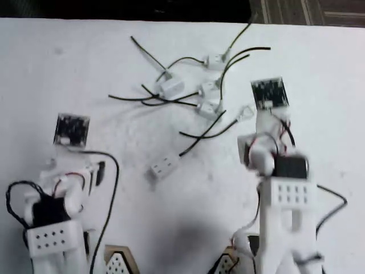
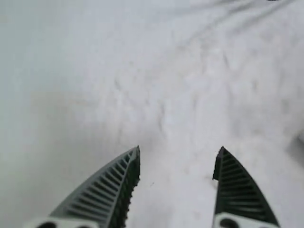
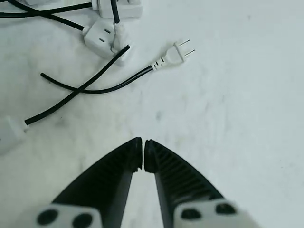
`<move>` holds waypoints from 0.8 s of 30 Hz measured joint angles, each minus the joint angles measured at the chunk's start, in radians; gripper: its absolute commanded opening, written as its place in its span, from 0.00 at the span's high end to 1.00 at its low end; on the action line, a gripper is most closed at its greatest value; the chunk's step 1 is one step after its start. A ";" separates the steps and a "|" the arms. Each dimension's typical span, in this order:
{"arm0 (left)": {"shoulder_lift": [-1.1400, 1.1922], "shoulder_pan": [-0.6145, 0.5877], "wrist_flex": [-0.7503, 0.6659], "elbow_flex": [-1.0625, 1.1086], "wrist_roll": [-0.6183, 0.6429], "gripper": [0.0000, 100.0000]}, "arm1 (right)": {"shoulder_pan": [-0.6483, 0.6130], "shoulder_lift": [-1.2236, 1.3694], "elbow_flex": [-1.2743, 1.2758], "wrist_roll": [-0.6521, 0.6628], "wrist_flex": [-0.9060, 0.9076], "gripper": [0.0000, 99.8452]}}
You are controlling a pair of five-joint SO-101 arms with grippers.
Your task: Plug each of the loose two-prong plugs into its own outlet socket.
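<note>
A loose white two-prong plug (image 3: 176, 54) on a black cord lies on the white table, prongs pointing away from the cluster; from above, the plug (image 1: 246, 112) sits just left of my right gripper (image 1: 269, 94). My right gripper (image 3: 143, 154) is shut and empty, a short way from the plug. A white outlet socket (image 3: 105, 37) beside it has a cord plugged in. Another socket (image 1: 165, 166) lies alone mid-table on a black cord. Further sockets (image 1: 171, 87) and cords are tangled at the back. My left gripper (image 2: 179, 156) is open over bare table, at the front left (image 1: 71, 130).
Black cords (image 1: 202, 134) cross the table between the lone socket and the cluster. The table's far edge (image 1: 171, 20) runs along the top. Two patterned wooden blocks (image 1: 117, 262) sit at the front edge between the arm bases.
</note>
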 measured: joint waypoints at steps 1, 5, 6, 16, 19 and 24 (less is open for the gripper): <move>-0.038 -0.014 -0.012 0.043 0.000 0.74 | 0.000 0.055 -0.026 -0.015 -0.009 0.85; -0.167 -0.035 -0.023 0.150 0.000 0.74 | 0.002 0.287 -0.144 -0.149 -0.020 0.80; -0.192 -0.035 -0.025 0.164 0.000 0.74 | 0.002 0.342 -0.178 -0.176 -0.021 0.81; -0.267 -0.038 -0.008 0.201 0.000 0.74 | -0.026 0.865 -0.503 -0.416 -0.209 0.81; -0.267 -0.038 -0.008 0.201 0.000 0.74 | -0.034 1.005 -0.600 -0.471 -0.232 0.81; -0.267 -0.038 -0.008 0.201 0.000 0.74 | -0.032 1.201 -0.767 -0.549 -0.233 0.81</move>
